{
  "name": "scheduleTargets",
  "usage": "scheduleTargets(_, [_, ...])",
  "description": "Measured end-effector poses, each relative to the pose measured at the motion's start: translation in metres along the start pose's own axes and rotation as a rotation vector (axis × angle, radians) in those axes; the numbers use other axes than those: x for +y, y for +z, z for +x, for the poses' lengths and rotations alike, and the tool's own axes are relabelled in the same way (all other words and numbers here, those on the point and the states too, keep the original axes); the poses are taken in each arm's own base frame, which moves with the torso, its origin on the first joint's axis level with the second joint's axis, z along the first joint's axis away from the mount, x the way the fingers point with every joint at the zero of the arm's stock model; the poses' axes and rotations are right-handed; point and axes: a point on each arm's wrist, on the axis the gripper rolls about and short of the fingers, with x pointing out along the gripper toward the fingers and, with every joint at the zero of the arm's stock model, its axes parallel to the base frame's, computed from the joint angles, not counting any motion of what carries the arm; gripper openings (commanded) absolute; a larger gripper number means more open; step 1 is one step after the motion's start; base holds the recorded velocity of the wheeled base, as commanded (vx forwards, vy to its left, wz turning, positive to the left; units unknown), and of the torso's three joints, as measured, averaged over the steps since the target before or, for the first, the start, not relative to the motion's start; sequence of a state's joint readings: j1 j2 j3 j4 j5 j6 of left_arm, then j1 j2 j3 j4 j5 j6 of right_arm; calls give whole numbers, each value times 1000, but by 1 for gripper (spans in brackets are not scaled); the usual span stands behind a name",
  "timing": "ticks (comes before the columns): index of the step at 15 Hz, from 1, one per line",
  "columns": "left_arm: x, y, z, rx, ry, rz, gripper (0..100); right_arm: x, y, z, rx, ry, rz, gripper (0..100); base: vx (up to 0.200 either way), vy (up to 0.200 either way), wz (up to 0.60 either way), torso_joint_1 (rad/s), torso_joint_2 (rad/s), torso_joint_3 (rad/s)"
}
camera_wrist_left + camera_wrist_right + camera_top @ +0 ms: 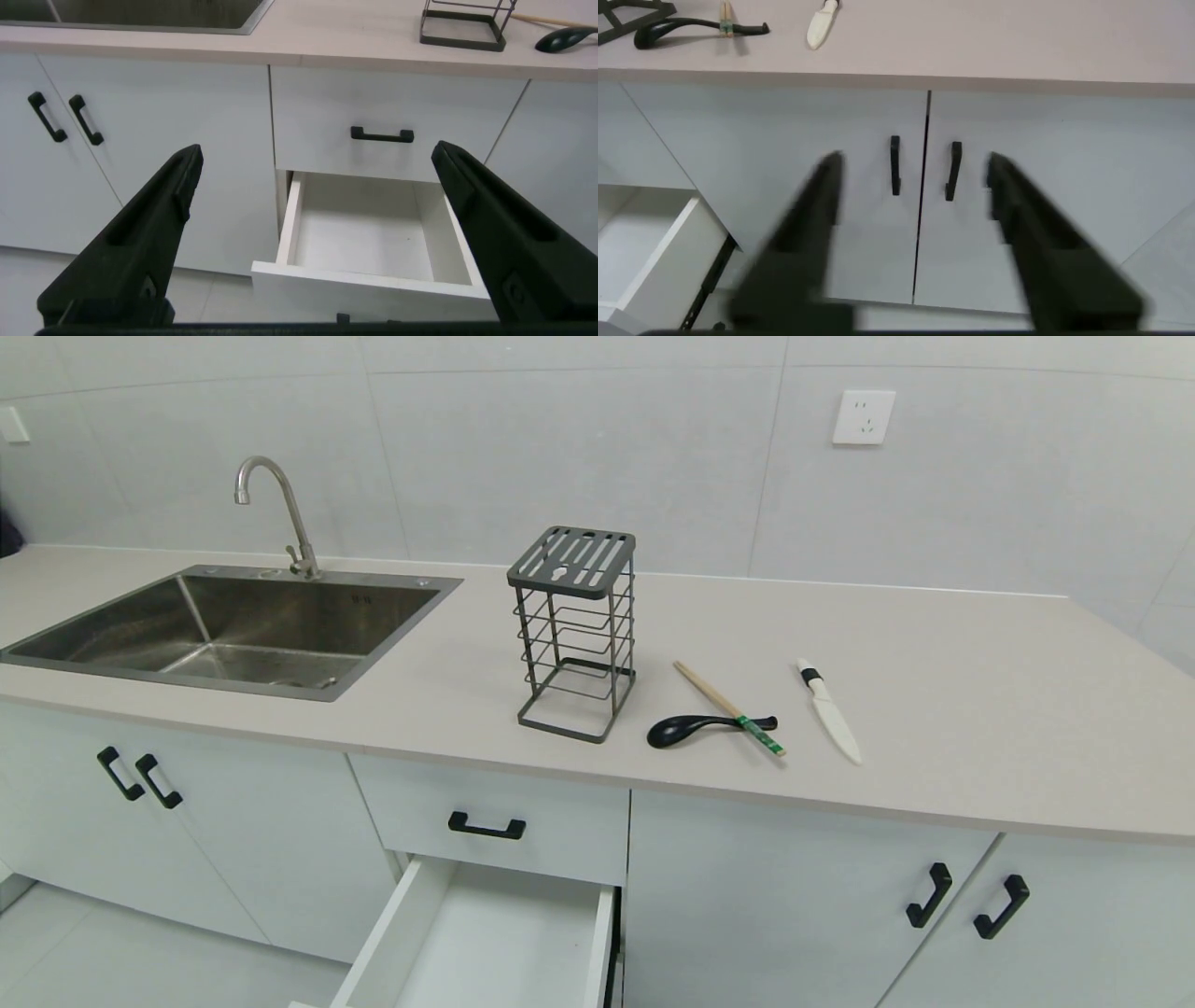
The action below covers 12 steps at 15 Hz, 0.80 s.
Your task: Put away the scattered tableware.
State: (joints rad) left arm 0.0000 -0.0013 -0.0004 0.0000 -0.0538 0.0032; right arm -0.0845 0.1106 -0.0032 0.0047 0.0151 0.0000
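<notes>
Countertop [980, 709] holds spoon [677, 732], chopsticks [719, 700], knife [830, 712] near its front edge.

counter [934, 709] bears a wire rack [576, 635], beside it a black spoon [695, 728] crossed by chopsticks [728, 707], then a white knife [829, 711].

On the pale stone desk [934, 644], the steel sink [112, 639] is set in at the left. The dark wire rack [577, 635] stands right of it. Just right of the rack lies the black spoon [680, 731], with the wooden chopsticks [724, 703] crossing its handle. The white knife [831, 714] lies farther right, apart. Below the rack, the white drawer [485, 943] stands open.
</notes>
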Motion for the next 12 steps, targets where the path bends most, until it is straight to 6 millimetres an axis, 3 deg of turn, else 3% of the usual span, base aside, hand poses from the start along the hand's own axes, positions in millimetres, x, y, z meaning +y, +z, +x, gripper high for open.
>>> scheduleTargets(4, [0,0,0,0,0,0,100,0,4,0,-39,4,-11,100,0,0,0,0,0,0])
scheduleTargets(8, [0,0,0,0,0,0,100,1,32,-5,-310,28,-40,100,0,0,0,0,0,0])
scheduleTargets(12, [0,0,0,0,0,0,100,5,88,-19,-379,151,-69,100,0,0,0,0,0,0])
